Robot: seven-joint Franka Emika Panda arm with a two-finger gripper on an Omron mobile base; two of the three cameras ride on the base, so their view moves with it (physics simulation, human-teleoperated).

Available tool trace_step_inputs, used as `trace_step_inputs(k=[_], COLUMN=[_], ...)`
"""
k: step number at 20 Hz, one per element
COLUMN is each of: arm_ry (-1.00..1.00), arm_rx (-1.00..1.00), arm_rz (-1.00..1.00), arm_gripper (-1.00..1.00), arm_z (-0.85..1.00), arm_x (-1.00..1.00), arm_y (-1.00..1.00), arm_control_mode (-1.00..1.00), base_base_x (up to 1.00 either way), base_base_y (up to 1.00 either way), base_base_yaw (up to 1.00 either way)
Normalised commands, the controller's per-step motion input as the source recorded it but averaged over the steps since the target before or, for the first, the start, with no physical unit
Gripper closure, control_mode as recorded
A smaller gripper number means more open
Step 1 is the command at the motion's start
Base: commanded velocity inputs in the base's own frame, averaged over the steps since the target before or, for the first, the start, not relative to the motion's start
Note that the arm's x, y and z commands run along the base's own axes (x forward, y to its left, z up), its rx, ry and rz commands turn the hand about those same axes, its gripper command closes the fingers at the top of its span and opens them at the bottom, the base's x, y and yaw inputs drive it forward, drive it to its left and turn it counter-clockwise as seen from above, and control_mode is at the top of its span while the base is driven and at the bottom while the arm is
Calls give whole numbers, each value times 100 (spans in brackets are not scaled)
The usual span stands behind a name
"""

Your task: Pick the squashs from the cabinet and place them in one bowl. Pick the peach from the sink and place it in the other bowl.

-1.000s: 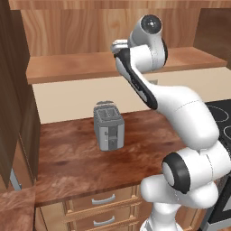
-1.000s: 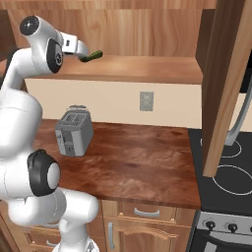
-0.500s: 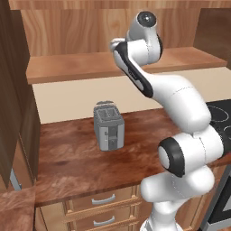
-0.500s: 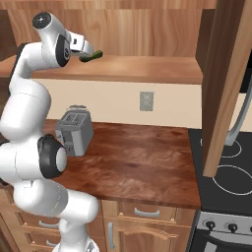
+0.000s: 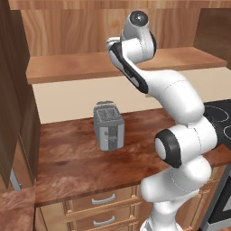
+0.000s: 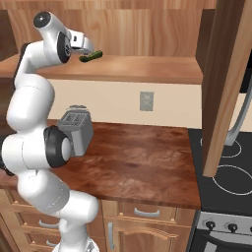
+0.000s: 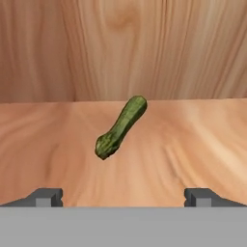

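Now the gripper (image 7: 123,195) hangs wide open just short of the dark green squash (image 7: 120,127), which lies slantwise on the cabinet shelf (image 7: 193,140), near its back panel. Best to advance straight, roll the hand so the fingers straddle its narrow width, then close at mid-length.

Rendered scene, even bright light, no glare. Soft highlights on white arm (image 5: 176,94). Faint shadow under toaster (image 5: 108,126) on glossy counter (image 6: 142,157). Cabinet (image 6: 147,66) interior warmly lit. Hand view sharp throughout; dark green squash (image 7: 120,126) casts barely visible shadow on shelf. No blur, no edge distortion.
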Motion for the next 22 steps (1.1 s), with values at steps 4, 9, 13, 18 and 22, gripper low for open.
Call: trace_step_inputs(k=[4,9,13,18,22], arm_ry=[-1,0,0,2,4], arm_rx=[-5,-2,0,0,0], arm_rz=[0,0,0,0,-3], arm_gripper=[-100,-100,-100,-100,-100], arm_z=[-22,-8,0,0,0], arm_x=[46,56,38,33,42], arm_y=[4,1,0,0,0], arm_control_mode=[-100,-100,-100,-100,-100], base_base_x=[0,0,0,0,0], base_base_y=[0,0,0,0,0], base_base_yaw=[0,0,0,0,0])
